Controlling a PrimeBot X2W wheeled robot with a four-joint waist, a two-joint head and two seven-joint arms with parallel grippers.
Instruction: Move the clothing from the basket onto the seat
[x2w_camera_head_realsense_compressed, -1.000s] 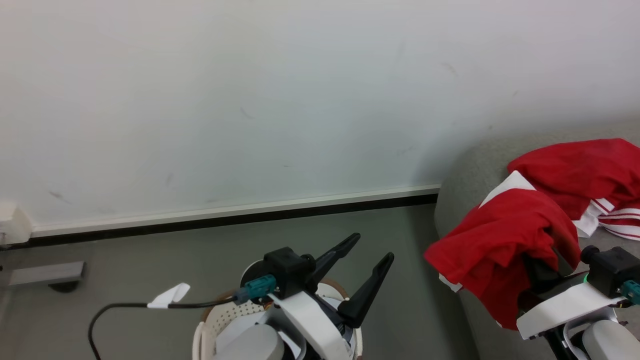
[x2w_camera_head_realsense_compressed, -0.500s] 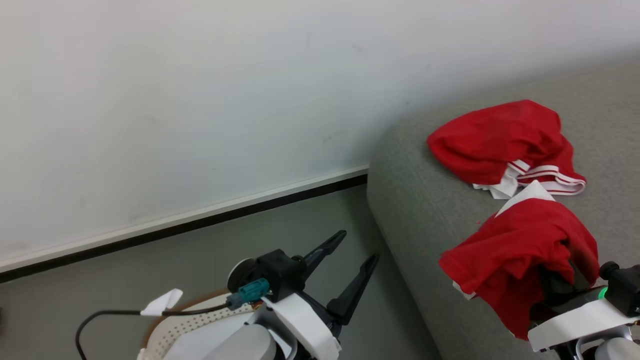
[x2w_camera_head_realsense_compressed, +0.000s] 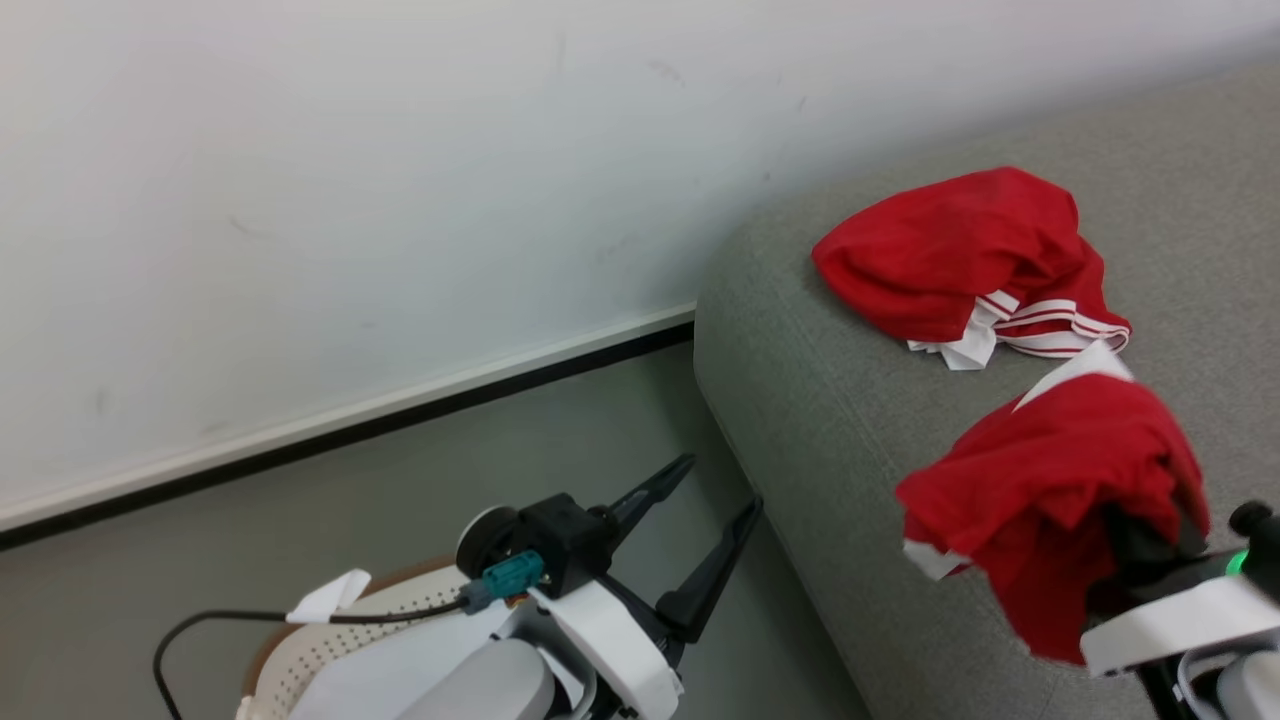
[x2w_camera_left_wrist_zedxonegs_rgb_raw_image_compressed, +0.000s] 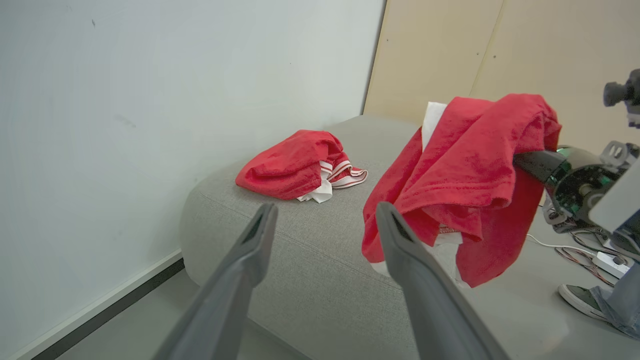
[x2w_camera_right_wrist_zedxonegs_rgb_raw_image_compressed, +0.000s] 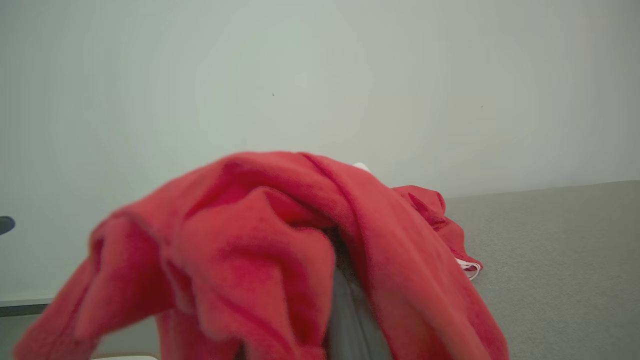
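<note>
1. Our right gripper (x2w_camera_right_wrist_zedxonegs_rgb_raw_image_compressed: 348, 320) is closed on a red garment (x2w_camera_head_realsense_compressed: 1060, 480), which drapes over its fingers and hangs over the seat (x2w_camera_head_realsense_compressed: 820, 400).
2. Our left gripper (x2w_camera_head_realsense_compressed: 718, 484) stands wide open and empty, its fingers over the floor beside the seat and its arm above the basket (x2w_camera_head_realsense_compressed: 300, 665).
3. Another garment (x2w_camera_head_realsense_compressed: 950, 260) lies crumpled on the seat near the wall, apart from the held one.
4. We cannot tell what the basket holds, as our arm covers it.
</note>
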